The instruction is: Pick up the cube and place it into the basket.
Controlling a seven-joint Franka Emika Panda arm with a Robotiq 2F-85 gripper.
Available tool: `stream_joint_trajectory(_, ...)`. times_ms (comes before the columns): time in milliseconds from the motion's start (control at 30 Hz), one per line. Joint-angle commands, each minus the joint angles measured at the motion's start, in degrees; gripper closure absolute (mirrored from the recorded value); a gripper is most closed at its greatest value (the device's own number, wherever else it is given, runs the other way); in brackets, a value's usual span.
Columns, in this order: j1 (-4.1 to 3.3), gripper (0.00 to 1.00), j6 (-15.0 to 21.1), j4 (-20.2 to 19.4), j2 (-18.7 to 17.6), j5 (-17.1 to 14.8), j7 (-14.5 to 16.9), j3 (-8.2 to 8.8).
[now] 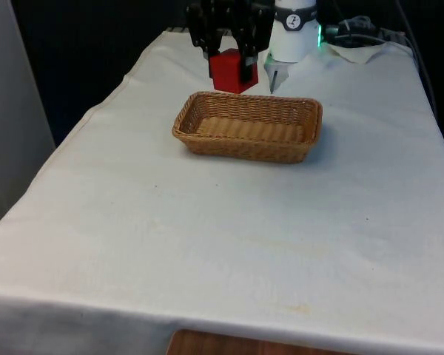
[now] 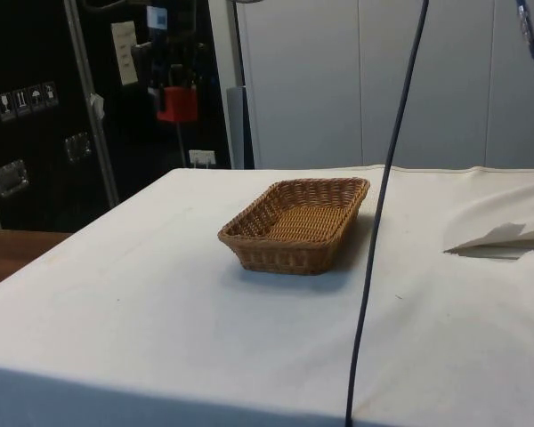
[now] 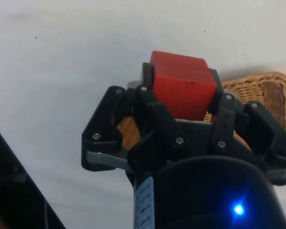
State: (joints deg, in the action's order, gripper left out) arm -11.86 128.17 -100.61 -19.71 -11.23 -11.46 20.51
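— Looking across the table, we find the black two-finger gripper (image 1: pixel 230 65) raised above the white cloth (image 1: pixel 229 222), its fingers closed against two opposite sides of the small red cube (image 1: pixel 229 70). Do we agree it is off the table?

— We do. From the side, we see the red cube (image 2: pixel 176 104) hanging high in the gripper (image 2: pixel 175 89), in front of the dark cabinets (image 2: pixel 62 107), well above the cloth (image 2: pixel 160 302) and clear of everything on it.

— And the oblong woven wicker basket (image 1: pixel 248 126)?

— It sits on the cloth, farther from the camera than the cube in the front view. From the side, we place the basket (image 2: pixel 295 224) well below the cube and off to that view's right; the two are apart.

— We can tell from the side view that the cube does not hang over the basket's rim.

— The wrist camera helps a little: the cube (image 3: pixel 181 86) is pinched between the black fingers (image 3: pixel 148 78), mostly over bare cloth (image 3: pixel 86 47), with the basket (image 3: pixel 264 93) beside and beneath the gripper (image 3: pixel 181 93).

— The white cloth is rumpled in one place, well apart from the basket.
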Motion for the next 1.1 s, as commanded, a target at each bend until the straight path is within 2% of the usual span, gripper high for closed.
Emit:
stream_joint_trajectory(0,-0.34,0.98,0.8,-1.0,0.7,0.3,-0.2,-0.06)
stream_joint_trajectory(67,-0.4,0.98,0.8,-1.7,1.3,0.4,-0.1,-0.34)
stream_joint_trajectory(100,-0.11,0.98,0.0,-0.8,0.6,0.1,0.0,-0.34)
stream_joint_trajectory(167,-0.63,0.98,0.7,-1.9,1.5,0.5,-0.1,-0.69)
stream_joint_trajectory(233,-0.8,0.98,0.6,-2.2,1.8,0.6,-0.1,-0.97)
stream_joint_trajectory(400,-0.92,0.98,0.5,-3.2,2.5,0.9,0.3,-2.18)
stream_joint_trajectory(433,-0.69,0.98,0.0,-2.6,1.9,0.6,0.3,-2.23)
stream_joint_trajectory(567,-1.03,0.98,0.6,-4.5,3.3,1.0,1.0,-2.69)
stream_joint_trajectory(700,-0.92,0.98,0.7,-6.2,4.5,1.0,2.0,-2.81)
stream_joint_trajectory(733,-0.8,0.98,0.0,-5.3,3.7,0.7,1.9,-2.86)
stream_joint_trajectory(800,-0.97,0.98,0.8,-7.2,5.2,1.0,2.5,-2.81)
stream_joint_trajectory(1033,-0.8,0.98,1.7,-10.9,7.9,1.1,4.1,-2.69)
stream_joint_trajectory(1067,-0.74,0.98,0.8,-10.1,7.3,0.8,4.1,-2.75)
